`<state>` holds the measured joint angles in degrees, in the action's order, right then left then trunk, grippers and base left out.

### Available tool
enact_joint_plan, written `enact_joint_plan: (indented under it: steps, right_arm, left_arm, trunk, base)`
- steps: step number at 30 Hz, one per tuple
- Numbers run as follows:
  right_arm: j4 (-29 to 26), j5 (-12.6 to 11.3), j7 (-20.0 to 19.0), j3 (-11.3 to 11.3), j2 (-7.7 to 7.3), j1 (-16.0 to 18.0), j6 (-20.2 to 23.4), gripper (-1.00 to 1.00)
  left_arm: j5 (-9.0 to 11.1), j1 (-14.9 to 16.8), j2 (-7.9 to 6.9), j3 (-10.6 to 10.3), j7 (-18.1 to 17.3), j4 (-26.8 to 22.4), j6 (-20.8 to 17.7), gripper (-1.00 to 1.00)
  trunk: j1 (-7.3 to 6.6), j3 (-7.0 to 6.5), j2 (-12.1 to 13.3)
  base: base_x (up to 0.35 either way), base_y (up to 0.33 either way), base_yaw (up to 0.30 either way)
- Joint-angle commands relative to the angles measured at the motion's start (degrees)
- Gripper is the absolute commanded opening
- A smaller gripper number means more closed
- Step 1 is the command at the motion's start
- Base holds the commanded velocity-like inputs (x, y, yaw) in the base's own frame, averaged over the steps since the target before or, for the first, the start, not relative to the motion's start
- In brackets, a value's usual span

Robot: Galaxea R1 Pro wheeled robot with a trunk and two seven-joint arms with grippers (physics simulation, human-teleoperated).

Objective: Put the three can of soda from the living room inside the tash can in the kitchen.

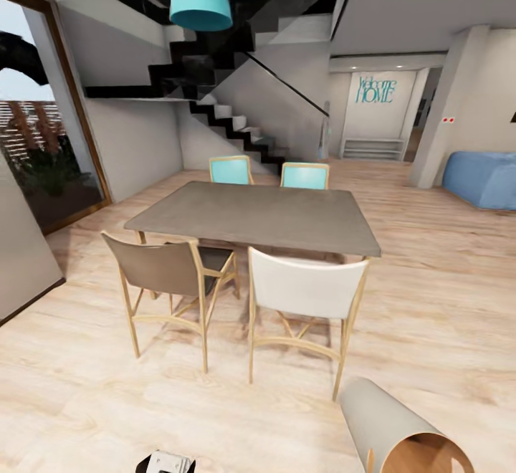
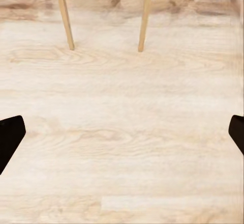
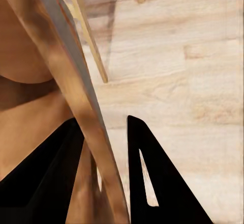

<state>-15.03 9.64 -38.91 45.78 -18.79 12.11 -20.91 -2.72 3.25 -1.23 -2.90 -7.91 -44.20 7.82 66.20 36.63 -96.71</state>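
Note:
The tash can (image 1: 390, 423) hangs tilted at the lower right of the head view, pale grey outside with its brown inside facing forward. My right gripper (image 3: 104, 124) is shut on its rim (image 3: 76, 91), one dark finger inside the wall and one outside. My left gripper (image 2: 124, 132) stands open over the pale wood floor with nothing between its fingers. The cans of soda are out of view.
A grey dining table (image 1: 258, 211) with several chairs stands straight ahead; the white chair (image 1: 308, 294) is nearest the bin. A blue sofa (image 1: 484, 179) sits at far right, stairs (image 1: 236, 122) behind, a glass door (image 1: 36, 136) on the left. Chair legs (image 2: 65, 15) show close ahead of the left gripper.

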Motion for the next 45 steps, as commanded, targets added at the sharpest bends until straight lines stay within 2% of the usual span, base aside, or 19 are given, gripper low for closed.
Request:
enact_joint_plan:
  steps: [1, 45]
  right_arm:
    - [-0.09, -0.41, -0.38, 0.43, -0.01, 0.03, -0.09, -1.0]
    - [-0.05, -0.41, -0.35, 0.43, 0.01, 0.02, -0.09, -1.0]
  left_arm:
    - [0.0, 0.0, 0.0, 0.0, 0.0, 0.0, 0.0, 1.0]
    - [0.0, 0.0, 0.0, 0.0, 0.0, 0.08, 0.0, 1.0]
  trunk:
    - [0.0, 0.03, 0.0]
    - [0.0, 1.34, 0.0]
  base:
    - [0.001, -0.28, -0.225]
    - [0.0, -0.284, -0.226]
